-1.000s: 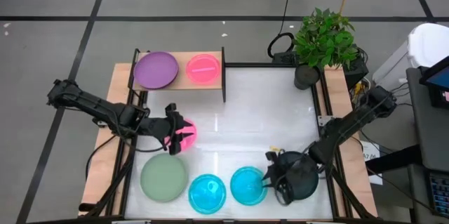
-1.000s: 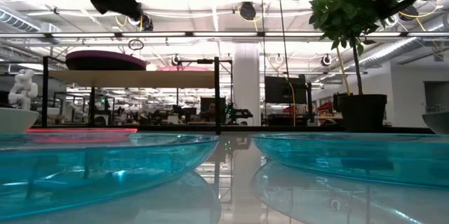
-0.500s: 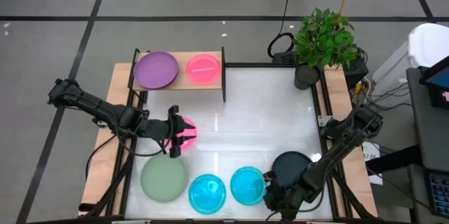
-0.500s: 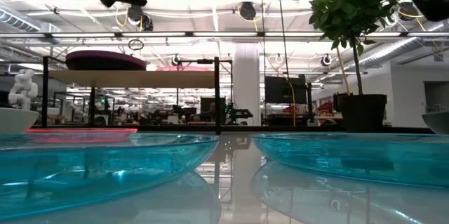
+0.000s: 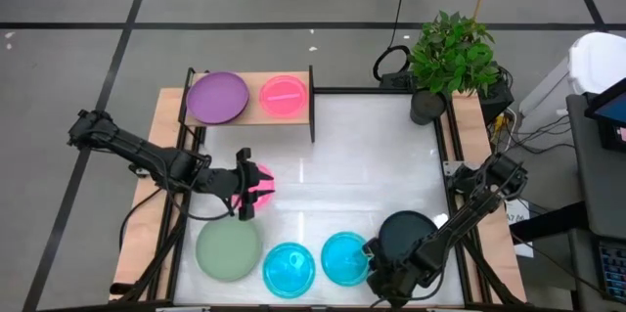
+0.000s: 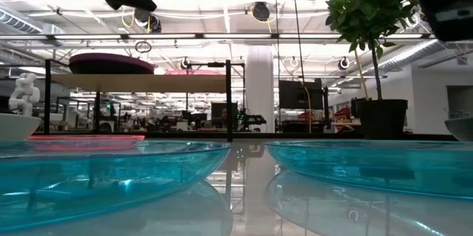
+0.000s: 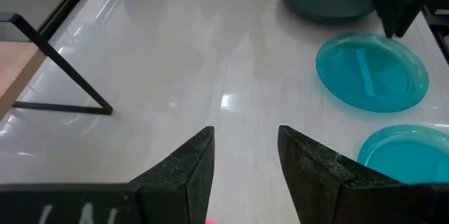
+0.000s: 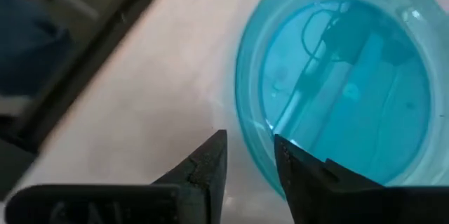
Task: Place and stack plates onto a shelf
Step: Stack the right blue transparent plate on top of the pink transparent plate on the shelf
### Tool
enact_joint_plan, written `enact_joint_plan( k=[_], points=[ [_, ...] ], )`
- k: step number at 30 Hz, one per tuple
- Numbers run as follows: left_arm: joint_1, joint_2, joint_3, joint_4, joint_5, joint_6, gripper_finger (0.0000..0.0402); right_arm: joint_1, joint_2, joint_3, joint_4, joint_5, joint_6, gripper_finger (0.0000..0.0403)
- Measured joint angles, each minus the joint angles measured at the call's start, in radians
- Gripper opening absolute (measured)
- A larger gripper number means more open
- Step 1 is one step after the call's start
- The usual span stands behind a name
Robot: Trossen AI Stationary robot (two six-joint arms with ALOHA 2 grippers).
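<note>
two plates sit on the shelf [image 5: 249, 116] at 11 o'clock: purple [image 5: 216, 97] and pink [image 5: 284, 95]. five remain on the table: sage [image 5: 228, 246], two cyan [image 5: 290, 267], black [image 5: 404, 234], and a pink one [image 5: 256, 183] at 9 under the left gripper [image 5: 242, 187], fingers spread. the right gripper [image 8: 249, 164] is narrowly parted at a cyan plate's [image 8: 337, 76] rim, at 5.

In the high view, the left gripper [image 5: 245, 193] covers most of a pink plate [image 5: 260, 183] left of centre. At lower right the right arm [image 5: 460, 219] hides part of the black plate [image 5: 403, 230], and the right gripper [image 5: 377, 271] is too dark to read. In the low view, cyan plates [image 6: 111, 173] fill the bottom, cut by the edges.
</note>
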State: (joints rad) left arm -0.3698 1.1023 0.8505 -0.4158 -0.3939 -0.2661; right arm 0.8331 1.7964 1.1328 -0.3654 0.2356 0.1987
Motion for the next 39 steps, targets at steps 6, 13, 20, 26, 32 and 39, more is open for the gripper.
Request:
enact_joint_plan(
  k=[6,13,20,26,32,39],
  points=[
    [0.0,-0.001,0.0,0.001,0.0,0.001,0.0163,-0.001,0.026,-0.01,-0.002,0.001,-0.09,0.0077],
    [0.0,-0.001,0.0,0.0,0.0,0.002,0.0163,-0.002,0.034,-0.01,-0.002,0.023,-0.124,0.0043],
    [0.0,-0.001,0.0,0.001,-0.001,0.001,0.0163,-0.003,0.035,-0.01,-0.002,0.034,-0.166,0.0003],
    [0.0,-0.001,0.0,0.001,-0.001,0.001,0.0163,-0.003,0.035,-0.011,-0.001,0.082,-0.222,0.0001],
    [0.0,-0.001,0.0,-0.002,-0.001,0.011,0.0163,-0.026,0.025,-0.012,-0.003,0.138,-0.273,0.0],
    [0.0,-0.001,0.0,-0.016,-0.001,0.032,0.0163,-0.062,-0.047,-0.012,-0.029,0.206,-0.287,0.0]
  ],
)
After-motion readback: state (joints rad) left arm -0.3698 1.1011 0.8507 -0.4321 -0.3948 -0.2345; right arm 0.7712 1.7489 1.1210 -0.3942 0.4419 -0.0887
